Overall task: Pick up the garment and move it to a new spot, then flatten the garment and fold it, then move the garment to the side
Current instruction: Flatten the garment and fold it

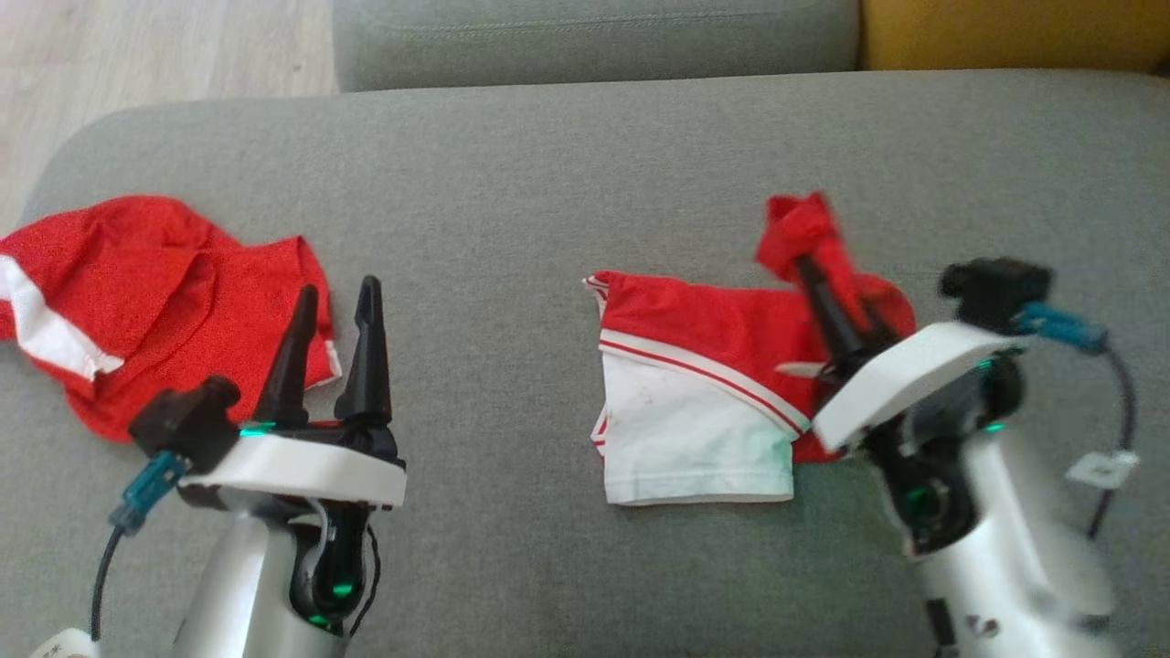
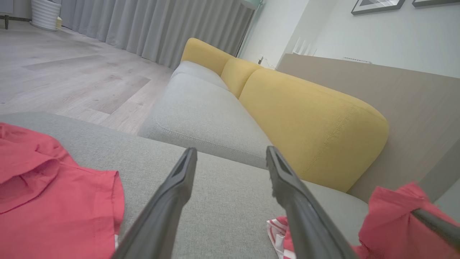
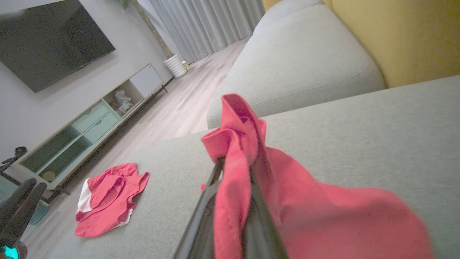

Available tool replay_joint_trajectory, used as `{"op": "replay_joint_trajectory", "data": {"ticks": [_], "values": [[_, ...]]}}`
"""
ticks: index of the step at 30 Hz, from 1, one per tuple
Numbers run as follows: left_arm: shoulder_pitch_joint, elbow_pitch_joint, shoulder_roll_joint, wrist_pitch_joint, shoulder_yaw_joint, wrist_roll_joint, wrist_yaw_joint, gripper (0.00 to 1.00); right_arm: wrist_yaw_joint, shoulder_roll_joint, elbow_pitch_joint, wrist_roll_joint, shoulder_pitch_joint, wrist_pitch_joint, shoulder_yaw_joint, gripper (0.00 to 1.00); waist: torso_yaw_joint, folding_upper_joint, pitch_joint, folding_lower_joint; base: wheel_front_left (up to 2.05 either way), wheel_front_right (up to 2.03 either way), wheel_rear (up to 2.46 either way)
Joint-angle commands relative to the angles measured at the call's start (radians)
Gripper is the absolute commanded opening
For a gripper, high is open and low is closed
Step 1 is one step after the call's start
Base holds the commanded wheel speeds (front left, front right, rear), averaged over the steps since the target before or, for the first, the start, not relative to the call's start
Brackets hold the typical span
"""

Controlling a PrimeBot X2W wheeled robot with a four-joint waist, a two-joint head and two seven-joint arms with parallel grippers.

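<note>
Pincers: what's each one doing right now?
Left pincer: open, empty.
Right pincer: shut on the garment.

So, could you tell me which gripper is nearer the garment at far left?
Left. The left gripper is open beside the left garment; the right gripper is far across the cushion, shut on the right garment.

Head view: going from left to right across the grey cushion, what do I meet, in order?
Crumpled red garment → left gripper, open → red and white garment → right gripper, shut on that garment's raised red corner.
</note>
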Motion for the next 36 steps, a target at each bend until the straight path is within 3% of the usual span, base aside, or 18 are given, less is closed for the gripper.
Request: {"op": "replay_joint_trajectory", "data": {"ticks": [1, 9, 11, 17, 23, 31, 36], "values": [[-0.028, -0.033, 0.008, -0.005, 0.020, -0.006, 0.007, 1.00, -0.001, 0.005, -0.014, 0.024, -0.031, -0.032, 0.057, 0.00, 0.012, 0.0000, 0.008, 0.0000, 0.00, 0.00, 0.00], [-0.047, -0.026, 0.008, -0.005, -0.006, -0.015, 0.010, 1.00, -0.001, 0.005, 0.178, 0.078, -0.071, -0.157, 0.257, 0.00, 0.063, 0.0000, 0.046, 0.0000, 0.00, 0.00, 0.00], [-0.050, -0.022, 0.008, -0.005, -0.009, -0.018, 0.010, 1.00, -0.001, 0.005, 0.220, 0.090, -0.085, -0.181, 0.295, 1.00, 0.072, 0.0000, 0.052, 0.0000, 0.00, 0.00, 0.00], [-0.047, -0.017, 0.008, -0.005, -0.005, -0.024, 0.013, 1.00, -0.001, 0.005, 0.241, 0.221, -0.116, -0.262, 0.401, 1.00, 0.078, 0.0000, 0.055, 0.0000, 0.00, 0.00, 0.00], [-0.040, -0.016, 0.008, -0.005, 0.008, -0.024, 0.016, 1.00, -0.001, 0.005, 0.249, 0.285, -0.167, -0.296, 0.392, 1.00, 0.051, 0.0000, 0.037, 0.0000, 0.00, 0.00, 0.00], [-0.033, -0.033, 0.008, -0.005, 0.019, -0.018, 0.015, 1.00, -0.001, 0.005, 0.283, 0.029, -0.226, -0.290, 0.188, 1.00, -0.001, 0.0000, 0.012, 0.0000, 0.00, 0.00, 0.00], [-0.028, -0.048, 0.008, -0.005, 0.022, -0.012, 0.014, 1.00, -0.001, -0.021, 0.222, -0.157, -0.193, -0.292, 0.071, 1.00, -0.024, 0.0000, 0.005, 0.0000, 0.00, 0.00, 0.00]]}}
